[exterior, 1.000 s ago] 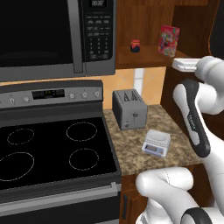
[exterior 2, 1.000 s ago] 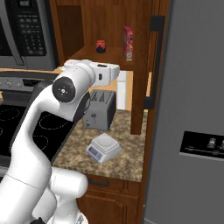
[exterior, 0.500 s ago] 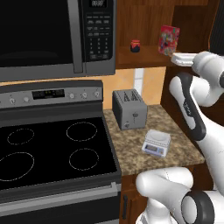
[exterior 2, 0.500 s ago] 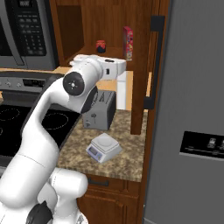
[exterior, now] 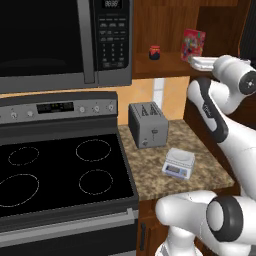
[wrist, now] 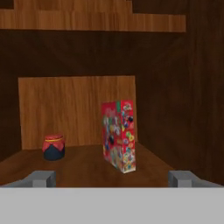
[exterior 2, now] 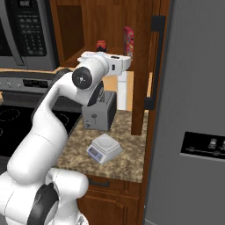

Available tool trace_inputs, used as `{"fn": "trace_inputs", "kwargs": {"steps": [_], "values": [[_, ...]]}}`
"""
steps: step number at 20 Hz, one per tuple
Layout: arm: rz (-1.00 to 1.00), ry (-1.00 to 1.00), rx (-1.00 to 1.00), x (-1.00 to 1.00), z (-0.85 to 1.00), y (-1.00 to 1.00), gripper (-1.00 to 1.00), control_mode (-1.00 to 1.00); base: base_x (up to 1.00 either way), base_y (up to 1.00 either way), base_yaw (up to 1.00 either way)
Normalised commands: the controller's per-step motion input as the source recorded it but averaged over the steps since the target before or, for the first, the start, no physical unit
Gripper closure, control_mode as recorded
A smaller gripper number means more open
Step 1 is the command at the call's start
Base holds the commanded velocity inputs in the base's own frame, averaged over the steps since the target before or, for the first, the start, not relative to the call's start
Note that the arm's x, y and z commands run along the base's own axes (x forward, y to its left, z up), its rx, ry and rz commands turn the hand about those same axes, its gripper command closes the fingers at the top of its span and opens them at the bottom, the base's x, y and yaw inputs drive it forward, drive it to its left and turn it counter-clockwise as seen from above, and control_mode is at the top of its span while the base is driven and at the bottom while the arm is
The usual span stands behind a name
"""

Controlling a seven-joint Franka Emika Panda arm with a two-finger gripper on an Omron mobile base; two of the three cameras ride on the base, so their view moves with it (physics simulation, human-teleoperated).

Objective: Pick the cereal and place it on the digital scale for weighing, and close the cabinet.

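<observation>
The cereal (wrist: 119, 135) is a thin red box with colourful print, standing upright on the shelf of the open cabinet (exterior: 167, 64). It also shows from both base cameras (exterior: 193, 44) (exterior 2: 128, 41). My gripper (wrist: 112, 180) faces it from just outside the shelf edge, open, with its fingertips (wrist: 41, 178) wide apart and nothing between them. In the base views the gripper (exterior: 194, 60) (exterior 2: 127, 61) hangs level with the shelf, just below and in front of the box. The white digital scale (exterior: 178, 162) (exterior 2: 104, 147) sits on the granite counter in front of the toaster. The cabinet door (exterior 2: 148, 66) stands open.
A small dark jar with a red lid (wrist: 54, 146) (exterior: 155, 52) stands on the shelf left of the cereal. A grey two-slot toaster (exterior: 147, 124) is behind the scale. The microwave (exterior: 65, 40) hangs above the black stove (exterior: 60, 170). A grey fridge (exterior 2: 193, 110) stands right of the door.
The arm has reached up and forward, bringing the hand from below the shelf to the shelf's edge, close to the cereal. The cereal, jar and scale have not moved.
</observation>
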Motion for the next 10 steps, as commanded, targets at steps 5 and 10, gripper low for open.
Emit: {"fn": "trace_inputs", "kwargs": {"steps": [5, 10], "values": [[0.01, -0.01, 0.00, 0.57, 0.00, -0.14, -1.00, -1.00, 0.00, 0.00, 0.00], [0.03, 0.04, 0.00, 0.51, 0.00, -0.20, -1.00, -1.00, 0.00, 0.00, 0.00]]}}
